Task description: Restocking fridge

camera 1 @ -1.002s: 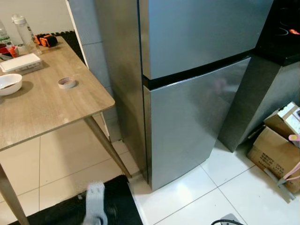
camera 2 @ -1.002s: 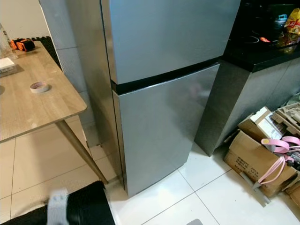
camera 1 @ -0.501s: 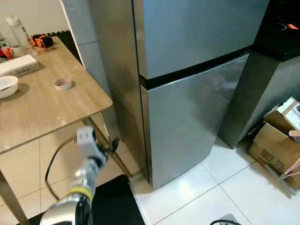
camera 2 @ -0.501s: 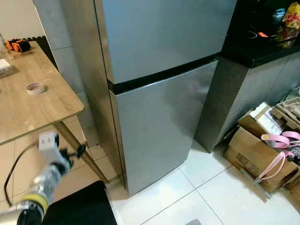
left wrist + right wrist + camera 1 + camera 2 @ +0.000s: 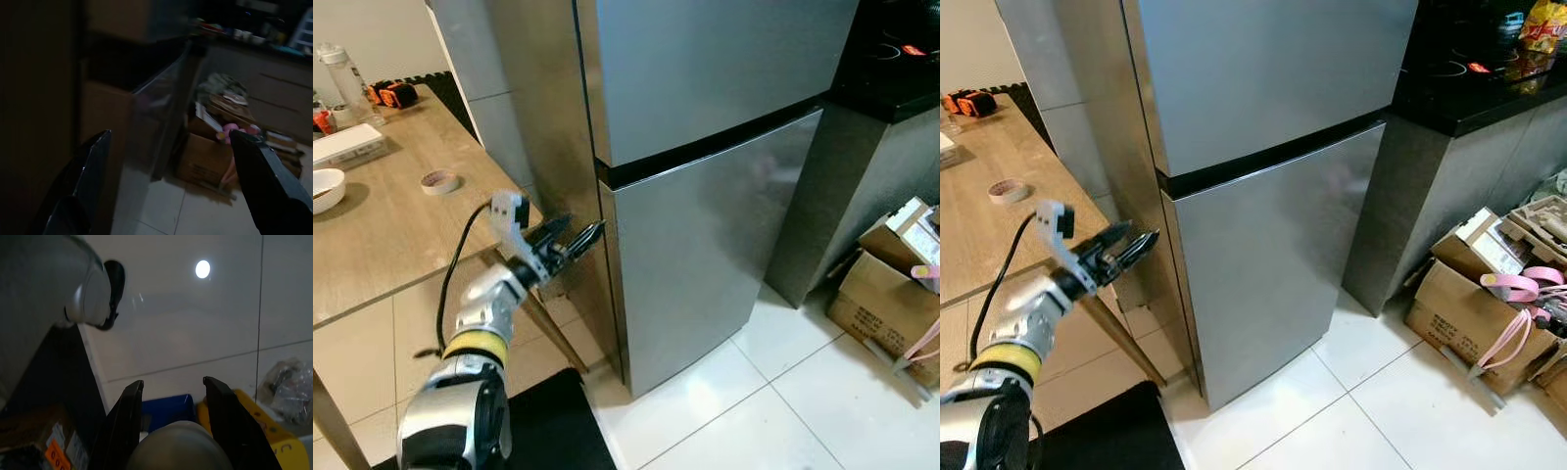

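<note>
Left gripper (image 5: 584, 238) beside one fridge (image 5: 705, 176)

Fridge (image 5: 705, 117) showing brushed silver-grey with a black band between doors. Table (image 5: 391, 235) showing light wood grain. Floor (image 5: 783, 411) showing glossy white tiles. Boxes (image 5: 1459, 313) showing brown cardboard with pink straps (image 5: 1518, 294). Left gripper (image 5: 576, 241) showing black fingers on a silver arm with a yellow ring.

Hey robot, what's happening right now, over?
Left gripper open at fridge door edge. Right arm idle. Fridge shut. Table close beside.
</note>
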Robot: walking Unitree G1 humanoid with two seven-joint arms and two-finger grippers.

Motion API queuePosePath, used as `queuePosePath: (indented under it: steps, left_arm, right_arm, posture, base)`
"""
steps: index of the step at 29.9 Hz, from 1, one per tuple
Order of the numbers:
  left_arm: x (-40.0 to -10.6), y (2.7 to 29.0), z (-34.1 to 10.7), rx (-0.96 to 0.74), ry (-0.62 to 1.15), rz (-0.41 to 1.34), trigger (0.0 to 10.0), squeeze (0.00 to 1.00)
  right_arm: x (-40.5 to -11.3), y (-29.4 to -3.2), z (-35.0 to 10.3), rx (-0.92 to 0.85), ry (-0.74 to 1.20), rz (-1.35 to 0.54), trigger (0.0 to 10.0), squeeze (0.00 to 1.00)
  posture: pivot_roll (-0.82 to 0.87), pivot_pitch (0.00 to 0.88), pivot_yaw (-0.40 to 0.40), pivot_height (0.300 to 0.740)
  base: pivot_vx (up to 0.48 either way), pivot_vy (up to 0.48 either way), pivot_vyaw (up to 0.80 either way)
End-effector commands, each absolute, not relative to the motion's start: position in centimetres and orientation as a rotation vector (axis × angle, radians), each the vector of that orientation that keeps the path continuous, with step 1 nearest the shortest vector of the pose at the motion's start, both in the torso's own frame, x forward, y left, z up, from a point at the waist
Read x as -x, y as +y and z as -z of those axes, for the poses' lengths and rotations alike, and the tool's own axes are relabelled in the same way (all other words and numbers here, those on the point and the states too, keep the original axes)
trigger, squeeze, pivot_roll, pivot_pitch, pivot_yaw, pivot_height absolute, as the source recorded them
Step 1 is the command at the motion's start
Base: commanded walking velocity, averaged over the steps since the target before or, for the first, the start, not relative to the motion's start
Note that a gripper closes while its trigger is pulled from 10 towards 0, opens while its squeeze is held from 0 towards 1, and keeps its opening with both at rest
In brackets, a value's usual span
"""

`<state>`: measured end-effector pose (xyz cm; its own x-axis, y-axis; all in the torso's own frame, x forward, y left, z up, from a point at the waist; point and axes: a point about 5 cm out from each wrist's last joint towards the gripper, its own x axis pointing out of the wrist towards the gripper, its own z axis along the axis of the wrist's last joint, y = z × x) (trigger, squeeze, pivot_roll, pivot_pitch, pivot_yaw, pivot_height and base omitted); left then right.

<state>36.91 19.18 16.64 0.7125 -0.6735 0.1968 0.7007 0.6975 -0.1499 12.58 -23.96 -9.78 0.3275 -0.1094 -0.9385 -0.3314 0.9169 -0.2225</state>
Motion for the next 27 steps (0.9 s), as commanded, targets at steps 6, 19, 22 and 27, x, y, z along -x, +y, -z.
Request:
queuePosePath:
  steps: [6,19,22,27]
  left_arm:
    - [-37.3,20.5,-17.8,0.143,-0.130,0.732,10.0,0.00]
    - [-38.5,18.7,-20.1,0.067,-0.189,0.709,10.0,0.00]
    - [-39.0,17.3,-21.4,0.049,-0.225,0.735,10.0,0.00]
    - [-39.4,16.3,-22.0,0.022,-0.228,0.739,10.0,0.00]
  right_arm:
    - [-11.3,-24.6,10.0,0.422,1.250,-0.143,10.0,0.00]
    - [-8.9,-26.5,10.0,0.423,1.270,-0.114,10.0,0.00]
    - [-8.6,-26.8,9.9,0.413,1.252,-0.110,10.0,0.00]
    - [-8.6,-26.7,9.8,0.410,1.232,-0.122,10.0,0.00]
  posture:
    - [-0.09,0.108,0.045,0.740]
    - [-0.15,0.266,0.047,0.740]
    - [-0.16,0.308,0.044,0.740]
    - [-0.18,0.332,0.040,0.740]
  base:
    - [0.000,0.000,0.00]
    - [0.000,0.000,0.00]
    - [0.000,0.000,0.00]
    - [0.000,0.000,0.00]
